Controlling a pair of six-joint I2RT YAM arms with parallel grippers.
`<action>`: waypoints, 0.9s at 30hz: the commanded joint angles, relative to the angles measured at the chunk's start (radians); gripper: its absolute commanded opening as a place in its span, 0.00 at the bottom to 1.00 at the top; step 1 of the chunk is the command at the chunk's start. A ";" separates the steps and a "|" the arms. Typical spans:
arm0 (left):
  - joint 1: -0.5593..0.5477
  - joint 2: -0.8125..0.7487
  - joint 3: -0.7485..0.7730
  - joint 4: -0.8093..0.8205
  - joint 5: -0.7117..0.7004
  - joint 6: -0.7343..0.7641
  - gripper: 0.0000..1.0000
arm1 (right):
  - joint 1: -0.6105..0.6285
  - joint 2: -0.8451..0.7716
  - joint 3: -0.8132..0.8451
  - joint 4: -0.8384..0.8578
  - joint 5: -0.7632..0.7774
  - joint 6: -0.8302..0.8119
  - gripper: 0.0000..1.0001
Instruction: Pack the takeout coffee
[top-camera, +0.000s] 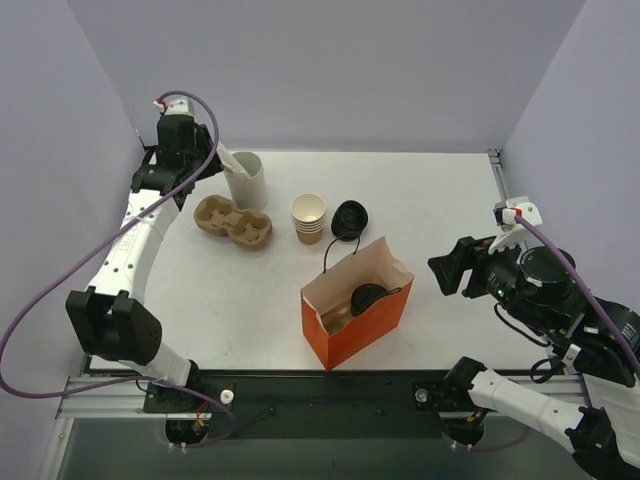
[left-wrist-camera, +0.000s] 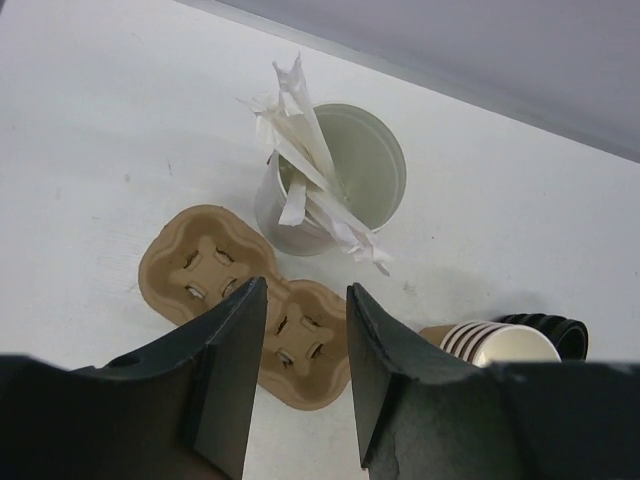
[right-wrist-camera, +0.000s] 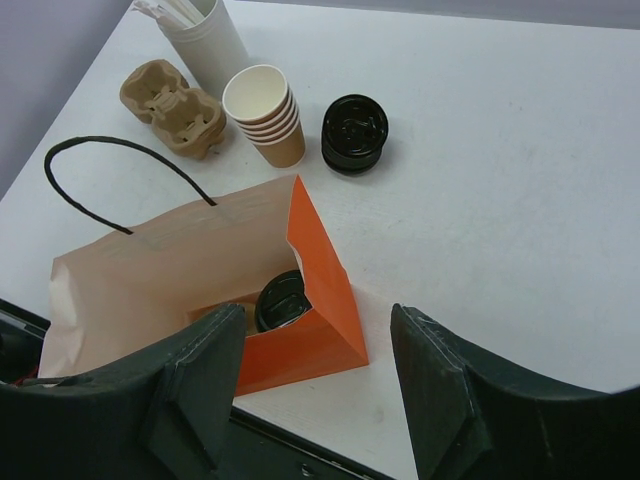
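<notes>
As the coffee (top-camera: 368, 298) sits in the bag (top-camera: 350, 335) and a stick (left-wrist-camera: 305, 140) seems next, centre your left gripper (left-wrist-camera: 305, 290) (part open, empty; right gripper (right-wrist-camera: 318, 312) likewise) over one.

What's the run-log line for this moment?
takeout coffee: inside orange bag | left pincer: open, empty, by cup carrier | right pincer: open, empty, beside orange bag
</notes>
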 joint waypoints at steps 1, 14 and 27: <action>0.049 0.066 0.050 0.119 0.121 0.003 0.47 | -0.004 0.020 0.004 -0.017 0.055 -0.025 0.60; 0.061 0.201 0.015 0.177 0.137 -0.069 0.46 | -0.005 0.107 0.034 -0.014 0.090 -0.039 0.60; 0.076 0.267 0.039 0.177 0.130 -0.065 0.43 | -0.004 0.133 0.039 -0.015 0.111 -0.031 0.60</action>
